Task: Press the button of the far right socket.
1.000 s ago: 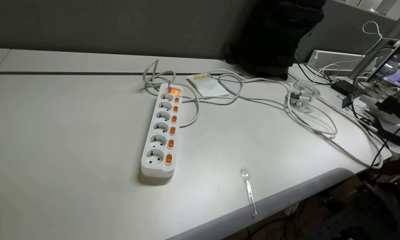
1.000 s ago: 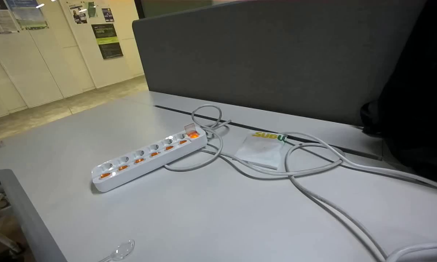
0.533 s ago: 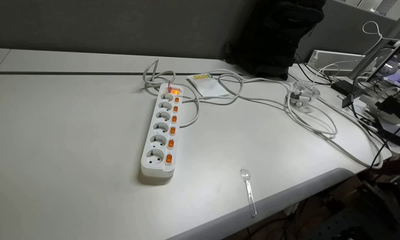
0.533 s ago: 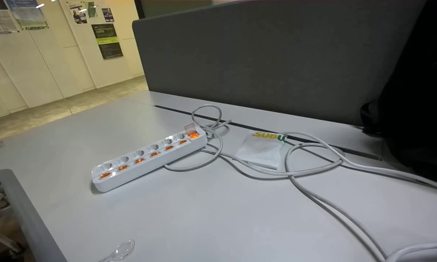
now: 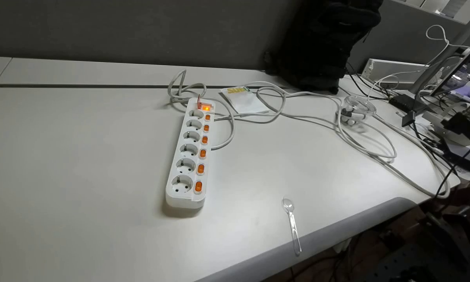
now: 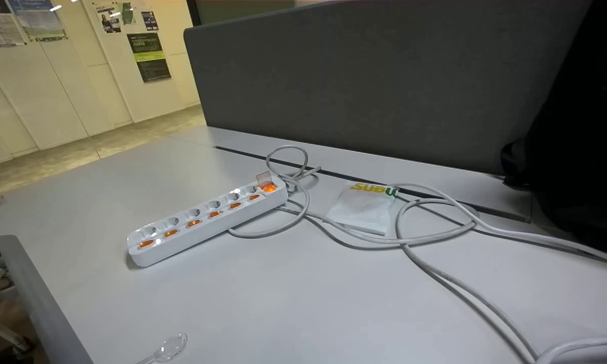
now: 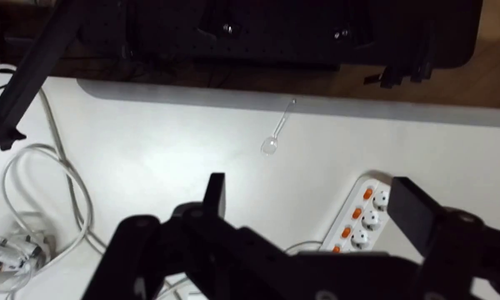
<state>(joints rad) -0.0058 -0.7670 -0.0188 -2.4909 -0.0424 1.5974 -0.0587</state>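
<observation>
Button (image 5: 207,117) and socket (image 5: 196,114) both belong to the strip (image 5: 196,158), which lies on the worktop (image 5: 82,156), six sockets in a row with an orange button beside each. Which pair is meant is a judgement: from the robot's side, far right is probably the one next to the glowing switch (image 6: 268,187), whose flap (image 6: 264,178) stands raised, though the pair at the opposite end, nearer the worktop's edge, cannot be ruled out. Of the pressing itself, nothing looks done. In the wrist view the tool (image 7: 310,200) is released, its fingers (image 7: 214,193) well apart with nothing held, and the strip shows beyond it, partly hidden, the lit end wholly so. In both exterior views the tool is out of sight and nothing bears on any button; whether one is sunk or proud is too small to tell. The whole job seems left: carry the tool over the strip, draw the fingers together into a narrow tip, line up with that one button, push down, then lift clear. The spoon (image 5: 292,225), well apart from the strip, seems to have no share in it.
</observation>
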